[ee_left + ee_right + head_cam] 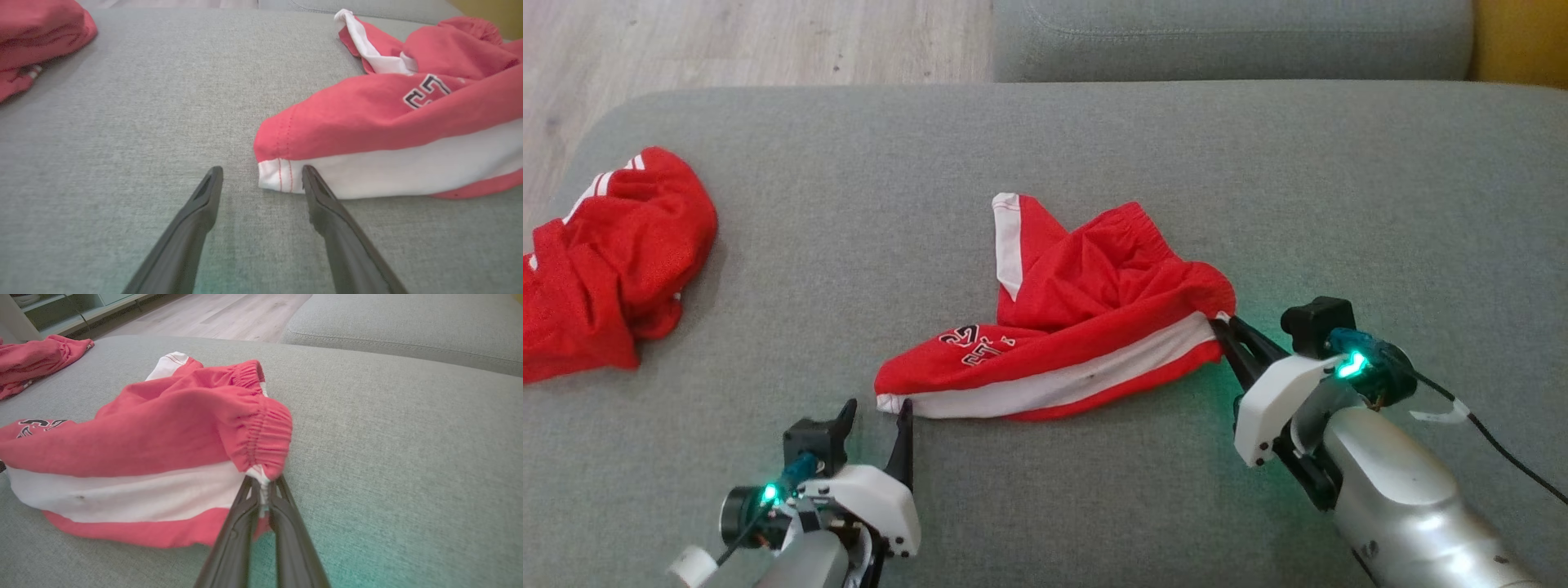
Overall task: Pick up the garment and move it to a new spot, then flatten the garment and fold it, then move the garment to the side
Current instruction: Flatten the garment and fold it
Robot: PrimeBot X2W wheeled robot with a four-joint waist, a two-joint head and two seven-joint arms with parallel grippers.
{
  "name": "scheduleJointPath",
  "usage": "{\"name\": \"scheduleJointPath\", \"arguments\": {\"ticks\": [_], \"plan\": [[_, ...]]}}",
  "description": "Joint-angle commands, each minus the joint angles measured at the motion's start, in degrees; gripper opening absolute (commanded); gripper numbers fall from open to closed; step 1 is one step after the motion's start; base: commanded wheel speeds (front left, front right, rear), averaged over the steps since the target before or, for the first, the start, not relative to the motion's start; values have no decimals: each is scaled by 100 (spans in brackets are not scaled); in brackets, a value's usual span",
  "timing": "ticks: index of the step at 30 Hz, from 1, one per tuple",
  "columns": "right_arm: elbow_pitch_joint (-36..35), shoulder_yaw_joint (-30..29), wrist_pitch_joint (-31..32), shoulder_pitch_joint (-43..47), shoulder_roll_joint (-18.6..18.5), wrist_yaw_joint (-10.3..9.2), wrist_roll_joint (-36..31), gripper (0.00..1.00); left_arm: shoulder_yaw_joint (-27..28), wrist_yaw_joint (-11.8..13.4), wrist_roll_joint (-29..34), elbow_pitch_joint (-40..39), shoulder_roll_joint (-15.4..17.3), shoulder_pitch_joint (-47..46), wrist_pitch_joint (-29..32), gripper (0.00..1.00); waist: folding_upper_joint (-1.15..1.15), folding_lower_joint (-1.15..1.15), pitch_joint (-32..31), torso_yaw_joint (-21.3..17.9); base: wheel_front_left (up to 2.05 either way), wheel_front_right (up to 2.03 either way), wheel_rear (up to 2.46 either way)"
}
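Right gripper (1219, 325): jaws pinched shut on the garment (1086, 302), on its white edge right under a gathered red band.
Left gripper (877, 406): jaws spread wide, set at the garment's white hem corner; actual contact can't be made out.
Garment: crumpled mid-cushion (849, 204), black lettering (976, 345) half buried in a fold, unreadable.
Other red pile (613, 261): parked far left, cut off by the frame.

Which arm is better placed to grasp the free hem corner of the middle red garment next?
Left: the left gripper stands open right at the white hem corner of the garment; the right gripper is shut on its waistband end.
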Motion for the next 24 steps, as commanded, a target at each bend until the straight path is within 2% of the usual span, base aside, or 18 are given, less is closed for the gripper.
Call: {"name": "scheduleJointPath", "arguments": {"ticks": [1, 5, 8, 12, 14, 16, 17, 18, 19, 21, 22, 23, 24], "plan": [[-152, 81, -57, -205, 3, -4, 69, 0, 192, -34, -44, -44, 38, -288, -17, 100, 0, 0, 21, -21, 0, 0, 0], [-138, 88, -76, -247, 7, -4, 88, 0, 124, -189, -82, 294, -27, -435, -82, 100, 0, 0, 51, -42, 0, 0, 0], [-106, 79, -118, -272, 10, -4, 93, 0, 56, -333, -91, 511, -79, -542, -257, 87, 0, 0, 61, -39, 0, 0, 0], [-73, 85, -136, -296, 25, -4, 102, 0, 25, -390, -96, 726, -119, -673, -389, 100, 0, 0, 81, -46, 0, 0, 0], [-61, 93, -141, -314, 31, -4, 103, 0, -12, -433, -97, 855, -143, -746, -412, 100, 0, 0, 96, -55, 0, 0, 0], [-51, 104, -144, -333, 41, -4, 102, 0, -49, -468, -100, 984, -167, -820, -425, 95, 0, 0, 113, -73, 0, 0, 0], [-46, 112, -146, -343, 48, -4, 102, 0, -77, -496, -100, 1054, -179, -856, -421, 74, 0, 0, 120, -85, 0, 0, 0], [-42, 119, -150, -351, 54, -4, 103, 0, -97, -516, -102, 1115, -190, -888, -427, 62, 0, 0, 124, -96, 0, 0, 0], [-38, 125, -153, -358, 62, -4, 105, 0, -119, -540, -103, 1168, -200, -918, -437, 43, 0, 0, 127, -108, 0, 0, 0], [-24, 129, -168, -371, 72, -4, 111, 0, -163, -581, -101, 1245, -219, -971, -469, 24, 0, 0, 125, -122, 0, 0, 0], [-13, 126, -181, -374, 75, -4, 115, 0, -184, -599, -97, 1272, -228, -991, -490, 9, 0, 0, 116, -125, 0, 0, 0], [0, 125, -196, -372, 79, -4, 119, 0, -206, -608, -87, 1281, -235, -1007, -514, 0, 0, 0, 102, -127, 0, 0, 0], [13, 122, -213, -366, 82, -4, 125, 0, -216, -607, -78, 1272, -241, -1019, -542, 0, 0, 0, 85, -126, 0, 0, 0]]}}
